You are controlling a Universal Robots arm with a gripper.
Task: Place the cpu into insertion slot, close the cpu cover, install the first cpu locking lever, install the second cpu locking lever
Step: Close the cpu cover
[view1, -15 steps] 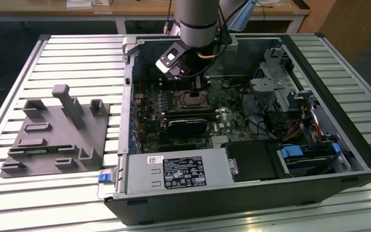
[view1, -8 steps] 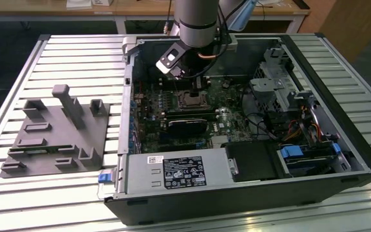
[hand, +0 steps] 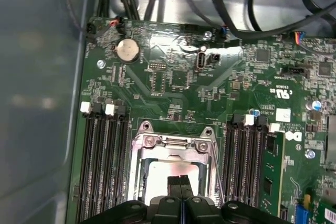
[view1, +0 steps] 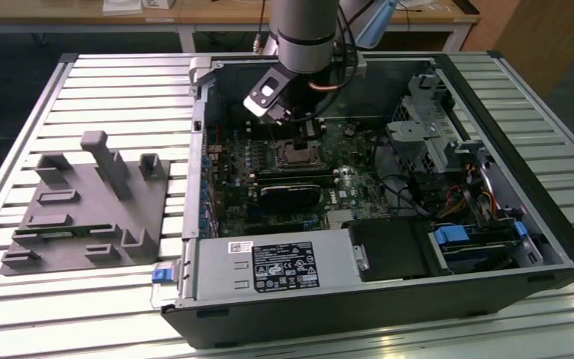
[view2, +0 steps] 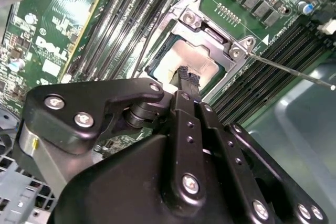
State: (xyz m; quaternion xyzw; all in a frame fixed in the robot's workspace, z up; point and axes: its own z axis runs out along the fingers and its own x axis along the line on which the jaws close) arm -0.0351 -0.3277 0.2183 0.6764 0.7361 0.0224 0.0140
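Cpu (hand: pixel 157 179) sits in the slot (view1: pixel 295 155). Its pale silvery-beige top is flat and square, and it shows through the window of the cover (hand: pixel 173 141), which lies down over it in both wrist views. That fits a cpu already seated and framed, ready for clamping. One lever (view2: pixel 289 69), a thin bright rod, stands out free from the cover's corner, so I judge it not yet latched.

The gripper (view2: pixel 187 76) hangs right over the cpu, its black fingers pressed together with nothing between them, likely to push rather than grasp. Whether it touches metal I cannot tell.

Long black memory slots (hand: pixel 102 166) flank the cover on the green board (hand: pixel 173 77). In the exterior view a grey fixture (view1: pixel 87 202) rests on the table (view1: pixel 117 82) at nine o'clock from the case (view1: pixel 367 299).
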